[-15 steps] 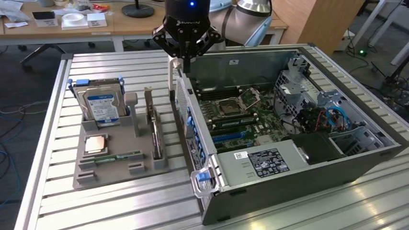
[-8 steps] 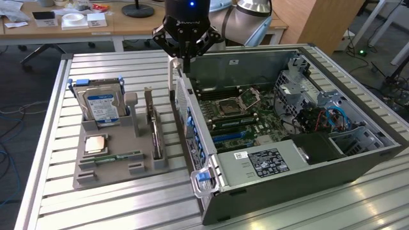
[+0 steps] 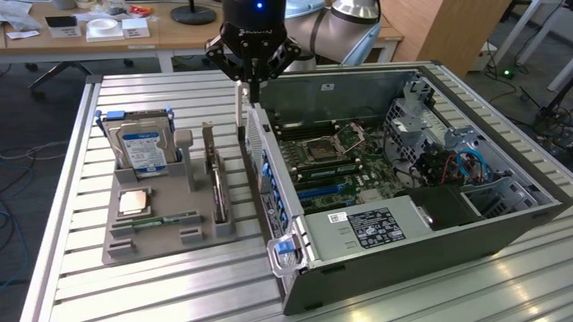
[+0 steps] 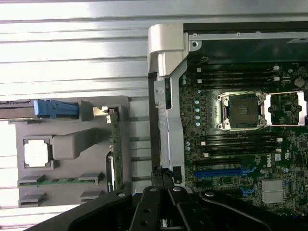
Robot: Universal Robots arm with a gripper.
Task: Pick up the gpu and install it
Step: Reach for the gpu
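Slatted aluminium table (image 3: 143,288), exterior view: the thin black gpu (image 3: 216,181) stands on edge in a grey moulded tray (image 3: 121,249), not yet picked. The black gripper (image 3: 253,90), fingers pinched together and empty, hangs over the open grey computer case (image 3: 403,258) wall. Wrist view: the gpu (image 4: 114,149) sits near that wall, with free room above it.

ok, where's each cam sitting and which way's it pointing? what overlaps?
Exterior view: off the arm, raised, angled down over the slatted table at the parts tray and open PC case; the arm and gripper hang above the case's tray-side wall.
Wrist view: on the wrist, facing straight down on tray and motherboard; gripper linkage lines one edge.
Shared: tray, gpu standing on edge in it, hard drive, case, gripper.
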